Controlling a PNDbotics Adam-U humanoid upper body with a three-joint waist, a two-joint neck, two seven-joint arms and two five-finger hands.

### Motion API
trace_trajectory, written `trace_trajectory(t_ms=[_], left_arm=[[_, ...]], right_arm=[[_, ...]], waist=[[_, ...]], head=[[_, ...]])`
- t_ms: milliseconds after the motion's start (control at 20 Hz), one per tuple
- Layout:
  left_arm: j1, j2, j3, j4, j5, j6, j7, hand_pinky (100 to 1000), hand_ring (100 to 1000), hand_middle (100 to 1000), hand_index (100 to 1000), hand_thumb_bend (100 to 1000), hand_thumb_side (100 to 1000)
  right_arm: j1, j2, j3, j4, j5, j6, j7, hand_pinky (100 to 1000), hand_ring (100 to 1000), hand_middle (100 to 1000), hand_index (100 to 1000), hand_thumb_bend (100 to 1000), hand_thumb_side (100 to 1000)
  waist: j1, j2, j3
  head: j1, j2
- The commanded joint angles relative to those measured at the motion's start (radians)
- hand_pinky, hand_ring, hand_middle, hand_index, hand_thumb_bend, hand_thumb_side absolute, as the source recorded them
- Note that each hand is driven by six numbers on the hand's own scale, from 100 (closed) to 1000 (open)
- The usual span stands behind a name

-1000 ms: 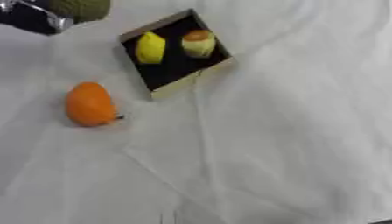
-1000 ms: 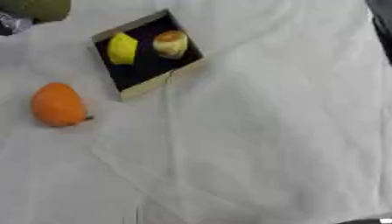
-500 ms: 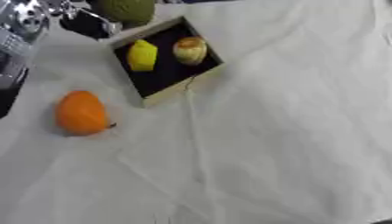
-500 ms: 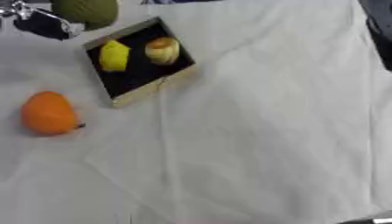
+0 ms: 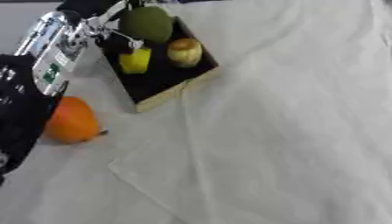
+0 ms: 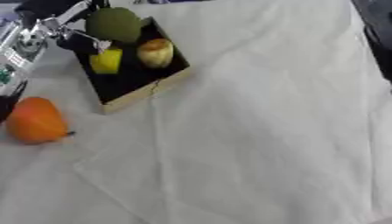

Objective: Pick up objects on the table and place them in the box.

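Observation:
A shallow box (image 5: pixel 174 93) with a dark inside and pale rim lies askew at the upper left of the white cloth. It holds a yellow fruit (image 5: pixel 135 60) and a yellow-red apple (image 5: pixel 184 51). My left hand (image 5: pixel 90 10) comes in from the upper left, fingers curled round a green fruit (image 5: pixel 147 22). That fruit hangs over the box's far corner. An orange fruit (image 5: pixel 70 121) lies on the cloth to the left of the box, beside my left arm. My right hand shows in neither view.
My left forearm (image 5: pixel 47 50), silver and black, runs down the left edge and partly hides the orange fruit's left side. A creased white cloth (image 6: pixel 253 131) covers the table. A dark object (image 6: pixel 376 26) sits at the upper right edge.
My left hand has carried the green fruit from beyond the box's upper left to over its far corner. The whole picture has also shifted, so the camera moved.

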Motion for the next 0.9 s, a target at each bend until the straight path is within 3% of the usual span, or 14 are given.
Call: trace_trajectory(t_ms=[50, 150, 250, 300, 450, 650, 900], left_arm=[[-0.032, -0.002, 0.021, 0.021, -0.04, -0.022, 0.026, 578, 577, 557, 609, 256, 100], [-0.032, -0.006, 0.024, 0.03, -0.053, -0.026, 0.031, 610, 602, 586, 647, 290, 100], [-0.031, -0.007, 0.024, 0.03, -0.054, -0.032, 0.032, 671, 671, 658, 724, 352, 100], [-0.031, -0.007, 0.023, 0.027, -0.052, -0.037, 0.028, 721, 742, 734, 813, 384, 100], [-0.03, -0.004, 0.021, 0.007, -0.019, -0.063, 0.003, 775, 808, 817, 899, 417, 114], [-0.029, 0.01, 0.02, -0.039, 0.04, -0.069, -0.035, 781, 816, 827, 913, 407, 227], [-0.026, 0.036, 0.014, -0.09, 0.075, -0.03, -0.083, 786, 821, 822, 902, 416, 242]], right_arm=[[-0.025, -0.015, -0.007, -0.005, 0.001, -0.001, 0.003, 890, 893, 800, 871, 100, 324], [-0.025, -0.014, -0.007, -0.005, 0.0, -0.002, 0.002, 890, 893, 800, 871, 100, 326], [-0.023, -0.015, -0.007, -0.003, -0.001, -0.001, 0.002, 891, 893, 800, 871, 100, 328], [-0.02, -0.017, -0.008, -0.004, -0.002, -0.002, 0.001, 891, 893, 800, 871, 100, 330], [-0.01, -0.023, -0.011, -0.004, -0.006, -0.004, 0.0, 890, 893, 799, 871, 100, 331], [0.0, -0.026, -0.013, 0.008, -0.005, -0.006, -0.001, 891, 893, 799, 871, 100, 334], [0.013, -0.03, -0.013, 0.021, -0.003, -0.01, 0.0, 891, 893, 799, 871, 100, 334]], waist=[[0.005, -0.008, -0.004], [0.006, -0.006, -0.005], [0.007, -0.005, -0.005], [0.007, -0.005, -0.005], [0.008, -0.006, -0.003], [0.008, -0.013, 0.002], [0.009, -0.032, 0.015]], head=[[0.005, -0.014], [0.003, -0.011], [0.0, -0.008], [-0.002, -0.006], [-0.006, 0.0], [-0.014, 0.012], [-0.025, 0.029]])
